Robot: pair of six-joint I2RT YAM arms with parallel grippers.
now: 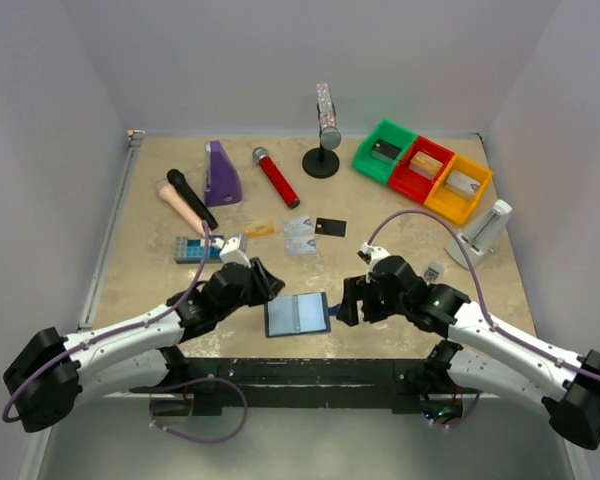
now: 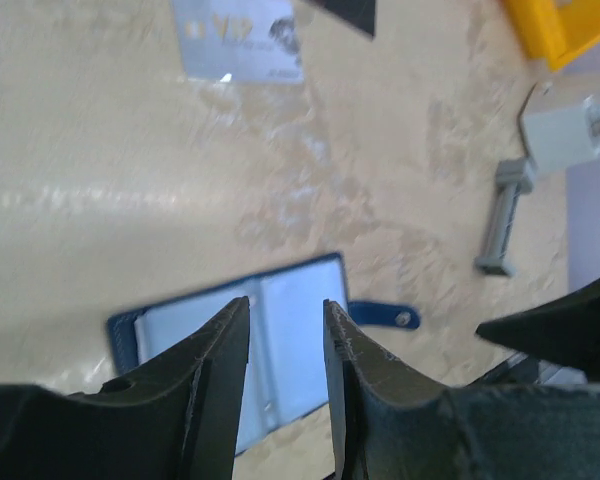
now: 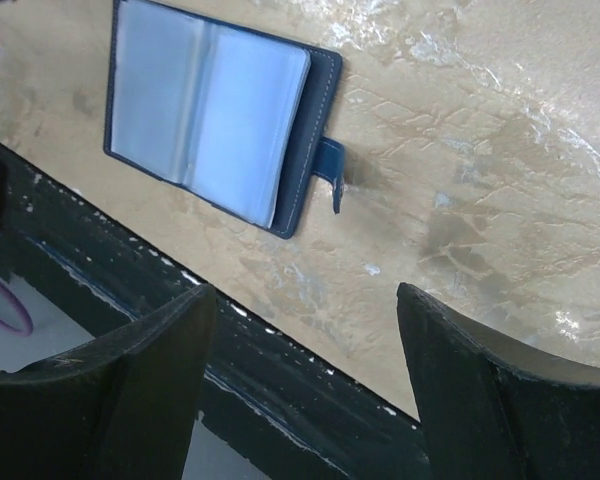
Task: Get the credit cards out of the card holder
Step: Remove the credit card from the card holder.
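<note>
The card holder (image 1: pixel 297 314) lies open near the table's front edge, its pale blue-grey pockets facing up and its snap tab pointing right. It shows in the left wrist view (image 2: pixel 290 310) and in the right wrist view (image 3: pixel 210 110). An orange-gold card (image 1: pixel 260 230), silvery-white cards (image 1: pixel 298 236) and a black card (image 1: pixel 330 227) lie on the table behind it. The silvery cards also show in the left wrist view (image 2: pixel 240 40). My left gripper (image 2: pixel 286 305) hovers over the holder's left part, jaws slightly apart and empty. My right gripper (image 3: pixel 305 295) is wide open and empty, to the right of the holder.
A studded blue brick block (image 1: pixel 192 249) lies at the left. A purple object (image 1: pixel 221 173), a black microphone (image 1: pixel 191 197), a red microphone (image 1: pixel 276 176) and a stand (image 1: pixel 325 130) are at the back. Green, red and yellow bins (image 1: pixel 423 170) stand back right. A white device (image 1: pixel 485 232) is at the right.
</note>
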